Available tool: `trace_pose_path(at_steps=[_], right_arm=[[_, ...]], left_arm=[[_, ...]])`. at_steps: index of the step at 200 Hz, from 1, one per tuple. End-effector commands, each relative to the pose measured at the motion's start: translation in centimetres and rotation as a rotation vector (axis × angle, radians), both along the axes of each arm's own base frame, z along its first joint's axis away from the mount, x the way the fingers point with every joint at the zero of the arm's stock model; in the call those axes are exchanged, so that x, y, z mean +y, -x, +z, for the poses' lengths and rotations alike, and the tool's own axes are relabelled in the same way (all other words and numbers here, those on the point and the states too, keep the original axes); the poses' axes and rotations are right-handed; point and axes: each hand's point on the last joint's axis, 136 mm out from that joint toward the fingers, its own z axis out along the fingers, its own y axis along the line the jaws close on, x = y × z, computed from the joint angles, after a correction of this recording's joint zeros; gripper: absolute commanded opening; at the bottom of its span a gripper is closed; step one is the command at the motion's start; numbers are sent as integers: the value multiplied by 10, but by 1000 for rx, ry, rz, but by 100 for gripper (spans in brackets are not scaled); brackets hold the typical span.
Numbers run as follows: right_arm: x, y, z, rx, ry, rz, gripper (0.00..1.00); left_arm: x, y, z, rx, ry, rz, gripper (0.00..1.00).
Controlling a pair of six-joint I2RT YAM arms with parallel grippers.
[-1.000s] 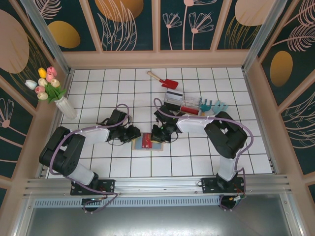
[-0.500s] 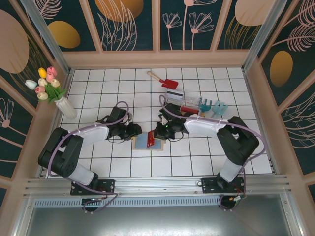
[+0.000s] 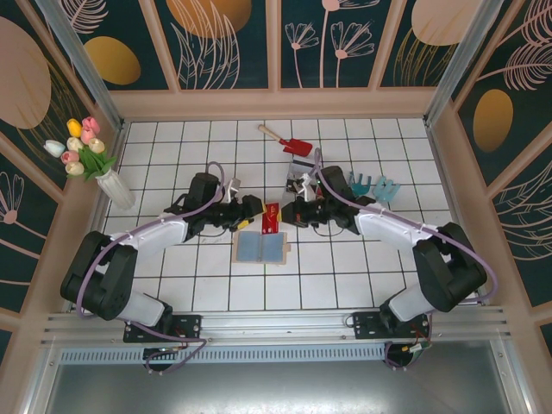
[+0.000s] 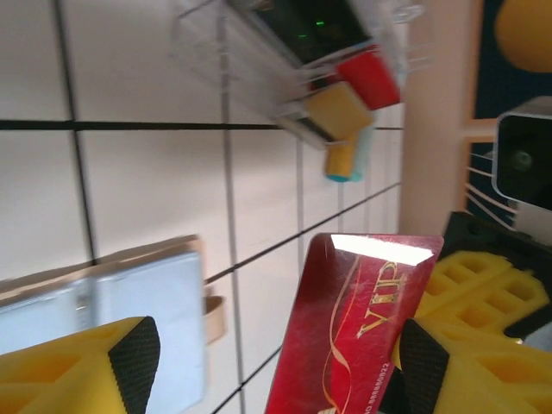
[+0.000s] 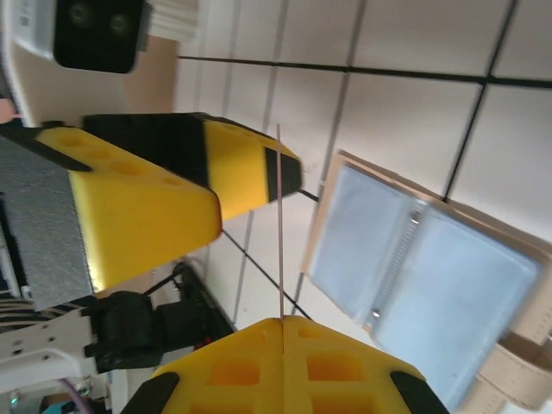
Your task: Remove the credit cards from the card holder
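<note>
Showing a glossy red face with gold "VIP" lettering, a thin rigid credit card (image 4: 349, 332) is held on edge above the white tiled bench (image 3: 172, 285). It is pinched between the closed yellow fingers of the right end effector (image 5: 283, 326), where it is seen as a hairline. The left end effector (image 3: 252, 210) faces it with its jaws spread wide. 1 of its blocky, honeycombed fingers (image 5: 155, 198), tipped with a black pad, stands just beside the card; contact cannot be told.

The card holder (image 3: 260, 248) lies open and flat on the bench, on the near side of the card. A tan edge and strap are seen around 2 smooth blue-grey pocket pages.

Just behind the right end effector a clear plastic tray (image 3: 304, 177) is placed, with flat dark and red items in it. A red toy shovel (image 3: 289, 142) lies beyond it, teal toy tools (image 3: 360, 183) to its right, and a vase of tulips (image 3: 116, 188) stands at the far left.
</note>
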Motion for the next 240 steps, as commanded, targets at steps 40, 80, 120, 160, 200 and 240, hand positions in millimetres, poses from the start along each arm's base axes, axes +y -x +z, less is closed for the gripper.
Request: trace_pose_path(at_steps=[40,80,120,160,200,240], right_arm=[[8,13,53,-60,-251,129,0],[1,7,62,-77,-279,115,0],[2,0,87,-89,-368,66,7],[1,-15,110,-117,-449,-36,34],[6,-20,125,-133,-499,-31,40],[15,-21,132,-148,-511,2,38]], left_arm=[[-17,2,70,-150,227,-84,64],[-17,5,93,-204,286,-88,29],[-9,3,121,-283,328,-21,8],[-5,0,141,-312,361,28,1],[-5,-4,148,-306,380,45,0],[-6,-5,147,-281,394,50,0]])
